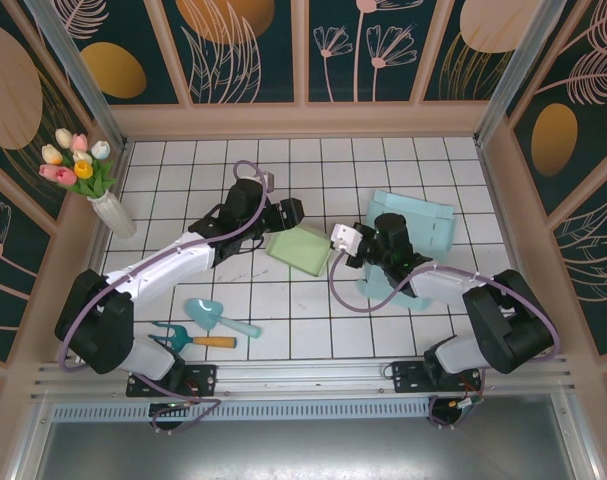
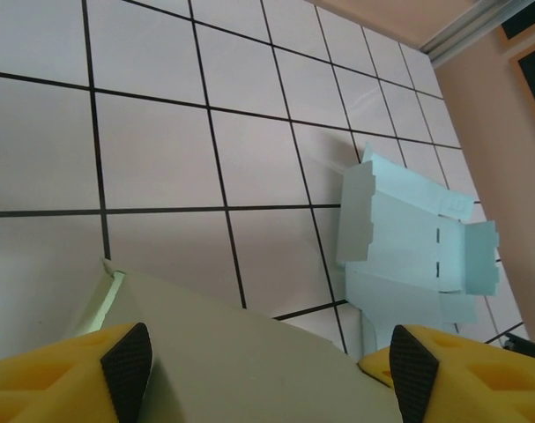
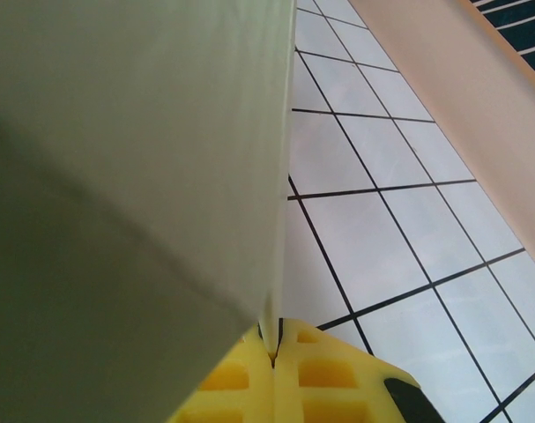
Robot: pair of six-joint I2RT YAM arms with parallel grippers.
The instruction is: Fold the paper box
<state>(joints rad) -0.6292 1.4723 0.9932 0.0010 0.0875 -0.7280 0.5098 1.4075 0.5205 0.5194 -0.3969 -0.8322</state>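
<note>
Mid-fold: pale green paper box [image 1: 300,250] at centre of white tiled table [image 1: 283,325]. R gripper [image 3: 274,339] pinches its right edge. L gripper [image 2: 267,374] spread wide, straddling far-left side. Next, prob. close there w/o crushing.

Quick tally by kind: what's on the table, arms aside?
Paper boxes: 2 (green box, blue box)
Garden tools: 2 (scoop, rake)
Vase of tulips: 1
Total: 5
</note>
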